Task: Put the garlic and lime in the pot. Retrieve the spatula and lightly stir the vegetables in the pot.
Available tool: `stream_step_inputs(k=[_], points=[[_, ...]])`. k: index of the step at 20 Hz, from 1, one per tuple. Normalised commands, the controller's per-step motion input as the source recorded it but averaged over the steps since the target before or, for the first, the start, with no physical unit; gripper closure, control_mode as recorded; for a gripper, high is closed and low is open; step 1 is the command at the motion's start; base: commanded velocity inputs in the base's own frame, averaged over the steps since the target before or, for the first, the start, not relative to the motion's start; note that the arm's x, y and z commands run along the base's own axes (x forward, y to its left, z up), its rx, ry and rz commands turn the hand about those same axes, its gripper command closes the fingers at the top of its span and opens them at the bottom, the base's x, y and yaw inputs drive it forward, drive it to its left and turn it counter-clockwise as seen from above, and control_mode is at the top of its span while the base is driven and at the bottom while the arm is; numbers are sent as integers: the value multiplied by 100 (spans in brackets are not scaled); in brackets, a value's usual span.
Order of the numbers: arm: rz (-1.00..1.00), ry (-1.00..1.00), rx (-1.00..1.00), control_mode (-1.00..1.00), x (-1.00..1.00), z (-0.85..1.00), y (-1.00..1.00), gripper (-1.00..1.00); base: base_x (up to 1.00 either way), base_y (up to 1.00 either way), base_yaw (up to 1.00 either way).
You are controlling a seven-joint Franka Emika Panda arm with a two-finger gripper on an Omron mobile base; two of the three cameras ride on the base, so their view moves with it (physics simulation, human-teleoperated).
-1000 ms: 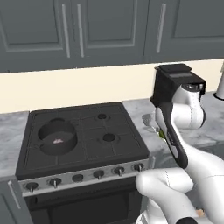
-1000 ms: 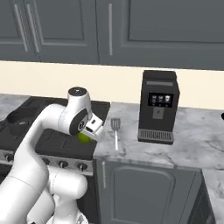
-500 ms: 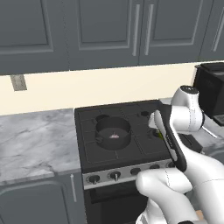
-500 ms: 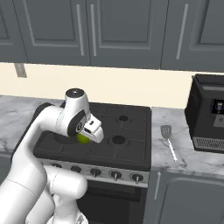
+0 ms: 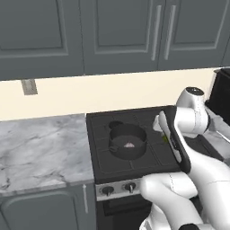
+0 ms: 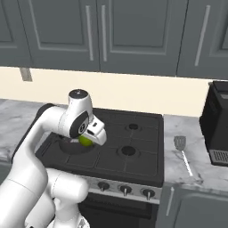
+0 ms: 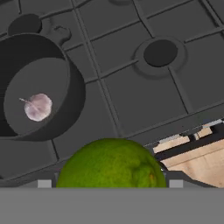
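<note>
The lime point(image 7: 111, 164), a bright yellow-green ball, sits between my gripper's jaws at the bottom of the hand view. My gripper point(image 6: 90, 137) is shut on the lime point(image 6: 85, 141) and hangs over the stove's left side, just right of the pot. The pot point(image 5: 128, 141) is round and dark grey and stands on the front left burner. The pale pinkish garlic point(image 5: 129, 145) lies inside it. From the hand, the pot point(image 7: 74, 100) is at upper left with the garlic point(image 7: 38, 106) on its floor. The spatula point(image 6: 182, 151) lies on the counter right of the stove.
The black stove point(image 6: 133, 151) has several burners and a row of knobs along its front. A dark coffee machine point(image 6: 217, 124) stands on the right counter beyond the spatula. Marble counter point(image 5: 40, 148) stretches left of the stove. Grey cabinets hang above.
The base has driven left, so the whole scene slid right in both base views and the stove now sits in the middle. The lime stays in my gripper.
</note>
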Motion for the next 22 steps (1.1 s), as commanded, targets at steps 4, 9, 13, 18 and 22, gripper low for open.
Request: stream_step_inputs(k=[4, 9, 13, 18, 22], points=[[0, 0, 0, 100, 0, 0, 0, 100, -11, 70, 21], [0, 0, 0, 100, 0, 0, 0, 100, 72, 18, 2], [0, 0, 0, 100, 0, 0, 0, 100, 32, 0, 0], [0, 0, 0, 100, 0, 0, 0, 100, 0, 0, 0], [0, 4, 0, -100, 32, 0, 0, 100, 1, 0, 0]])
